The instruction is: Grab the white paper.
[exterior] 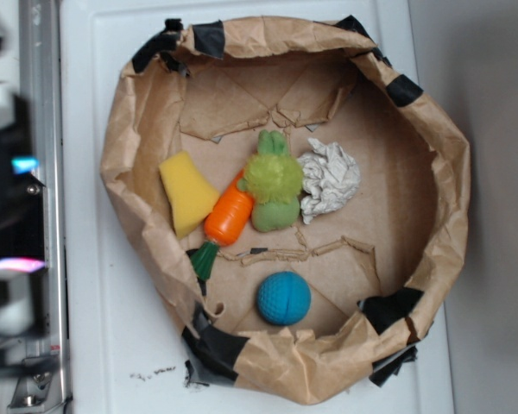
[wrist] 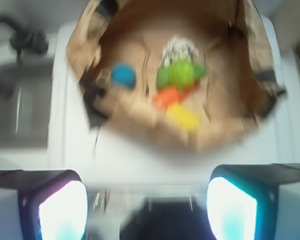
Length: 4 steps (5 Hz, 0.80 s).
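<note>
The white paper (exterior: pixel 328 179) is a crumpled ball lying inside the brown paper bag ring (exterior: pixel 123 172), right of centre, touching a green plush toy (exterior: pixel 272 183). In the blurred wrist view the white paper (wrist: pixel 179 47) shows at the far side of the bag, behind the green plush (wrist: pixel 180 75). My gripper (exterior: pixel 13 216) is a dark blur at the left edge of the exterior view, outside the bag and far from the paper. In the wrist view the gripper (wrist: pixel 147 200) stands open, fingers wide apart with nothing between them.
Also in the bag are an orange carrot toy (exterior: pixel 229 216), a yellow sponge wedge (exterior: pixel 187 190) and a blue ball (exterior: pixel 283 297). The bag's rolled walls, patched with black tape (exterior: pixel 216 345), stand up around them. The bag rests on a white surface (exterior: pixel 95 328).
</note>
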{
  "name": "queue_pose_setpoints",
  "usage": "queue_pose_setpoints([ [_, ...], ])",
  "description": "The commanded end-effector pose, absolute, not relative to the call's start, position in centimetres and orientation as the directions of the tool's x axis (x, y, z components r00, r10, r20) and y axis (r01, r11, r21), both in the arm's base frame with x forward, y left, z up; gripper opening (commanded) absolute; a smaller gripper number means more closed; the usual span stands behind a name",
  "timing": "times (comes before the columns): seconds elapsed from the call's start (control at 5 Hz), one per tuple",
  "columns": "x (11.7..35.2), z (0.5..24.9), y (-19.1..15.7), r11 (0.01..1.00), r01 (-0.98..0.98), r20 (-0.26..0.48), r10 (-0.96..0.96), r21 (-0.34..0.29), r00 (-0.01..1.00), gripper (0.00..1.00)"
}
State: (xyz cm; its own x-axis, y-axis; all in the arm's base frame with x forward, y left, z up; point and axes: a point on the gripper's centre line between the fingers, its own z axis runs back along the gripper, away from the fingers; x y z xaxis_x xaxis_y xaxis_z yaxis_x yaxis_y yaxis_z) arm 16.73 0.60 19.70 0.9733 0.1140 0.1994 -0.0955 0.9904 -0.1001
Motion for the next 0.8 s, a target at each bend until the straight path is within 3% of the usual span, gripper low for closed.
queue_pose_setpoints([
  [0.0, 26.5, 12.0, 3.5, 0.97, -0.239, 0.238, 0.241, -0.037, 0.941, 1.0],
  [0.2, 31.0, 8.8, 2.8, 0.963, -0.268, 0.174, 0.261, 0.017, 0.95, 1.0],
  [0.4, 32.9, 5.5, 2.5, 0.965, -0.254, 0.116, 0.245, 0.063, 0.962, 1.0],
  [0.6, 32.7, 2.5, 1.0, 0.974, -0.22, 0.01, 0.22, 0.055, 0.975, 1.0],
])
